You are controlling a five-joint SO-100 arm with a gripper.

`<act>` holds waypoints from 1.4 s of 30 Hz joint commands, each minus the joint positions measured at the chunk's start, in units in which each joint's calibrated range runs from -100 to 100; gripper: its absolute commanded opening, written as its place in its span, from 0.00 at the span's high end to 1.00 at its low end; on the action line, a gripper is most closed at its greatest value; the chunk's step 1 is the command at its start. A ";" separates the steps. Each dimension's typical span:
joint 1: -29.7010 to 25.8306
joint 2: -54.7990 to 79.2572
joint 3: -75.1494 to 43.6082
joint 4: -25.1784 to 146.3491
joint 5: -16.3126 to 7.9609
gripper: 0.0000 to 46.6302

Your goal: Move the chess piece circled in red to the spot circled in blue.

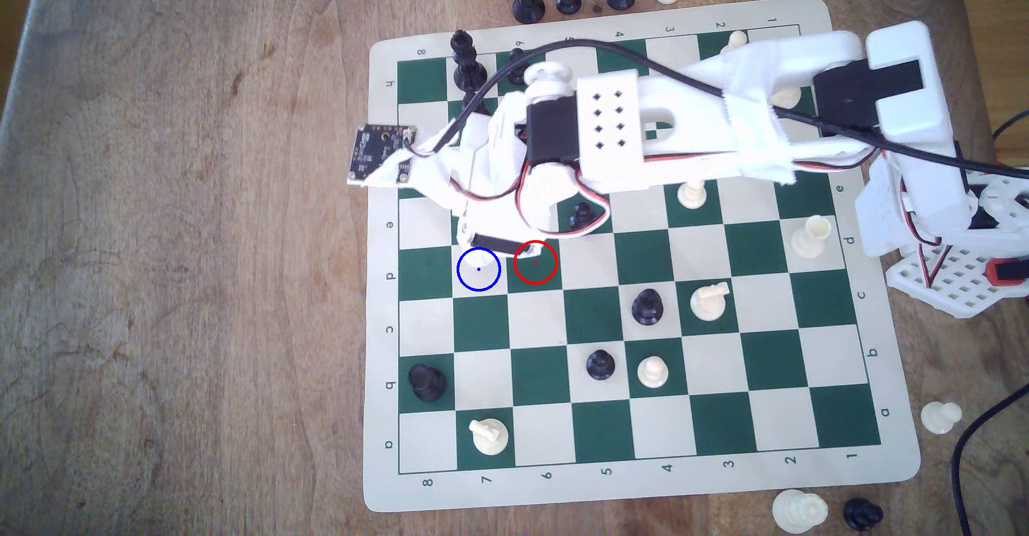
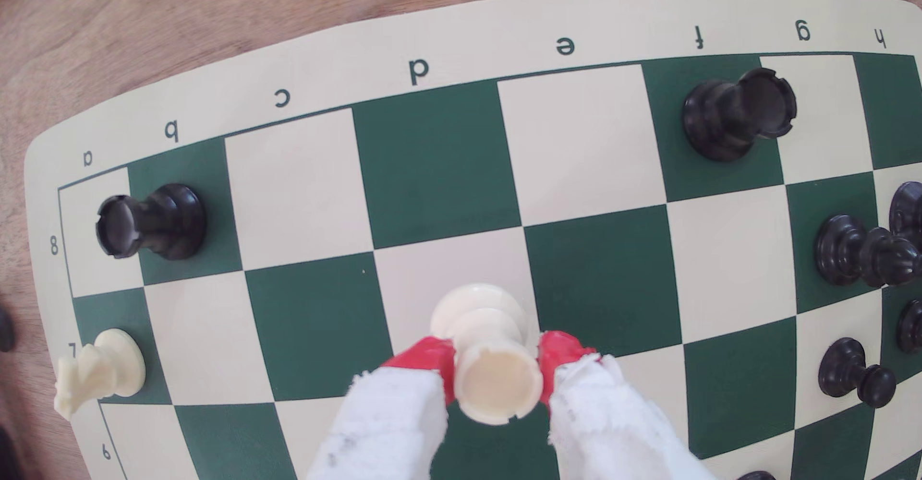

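1. Start at the exterior view's left: it's just bare wooden table [image 1: 167, 235] there, and the board [image 1: 640, 491] takes up the middle and right of the frame.
2. Near the board's left side, mid-height in the frame, you've got the blue ring [image 1: 479, 269] on a cream square, with the red ring [image 1: 535, 262] on the green square right beside it, toward the exterior view's right.
3. Your gripper [image 1: 490, 252] sits right over those two rings. A cream blob pokes out inside the blue ring, but the arm [image 1: 612, 129] hides most of it.
4. Wrist view clears it up: the rook [image 2: 491, 355] is pinched between the red fingertips [image 2: 429, 360], one on each side, so you're clamped on it. Its base is on or just over the cream d7 square; can't tell if it's touching.
5. Further right in the exterior view, the arm stretches across the board's upper part to its base [image 1: 946, 207] at the frame's right edge.
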 commanded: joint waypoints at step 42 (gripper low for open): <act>-0.50 -18.19 12.25 -2.20 0.39 0.51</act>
